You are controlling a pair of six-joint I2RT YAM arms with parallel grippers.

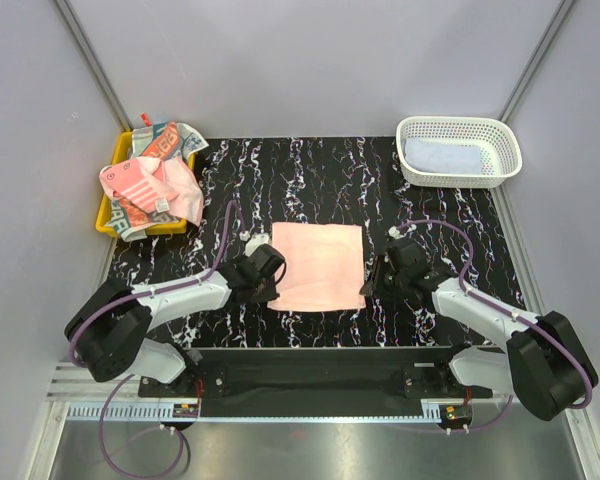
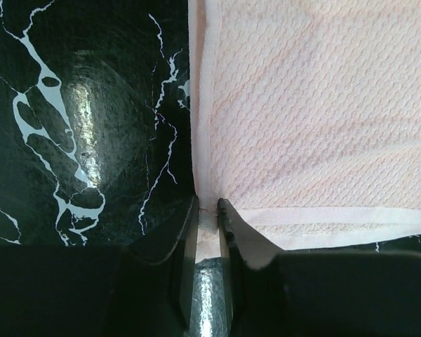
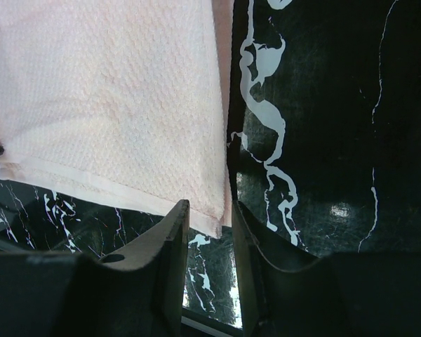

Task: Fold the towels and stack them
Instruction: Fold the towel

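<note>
The left gripper (image 2: 208,204) pinches the pink towel (image 1: 320,265) at its seven-o'clock corner; the right gripper (image 3: 209,206) sits at the five-o'clock corner, jaws slightly apart.

1. A pink towel (image 1: 320,265) lay flat on the black marbled table (image 1: 280,170).
2. The left gripper (image 1: 273,284) sat at the pink towel's near-left corner, the right gripper (image 1: 368,287) at its near-right corner.
3. Beyond it to the left, a yellow tray (image 1: 103,215) held a heap of towels (image 1: 152,180).
4. Beyond it to the right, a white basket (image 1: 460,122) held a pale towel (image 1: 445,157).
</note>
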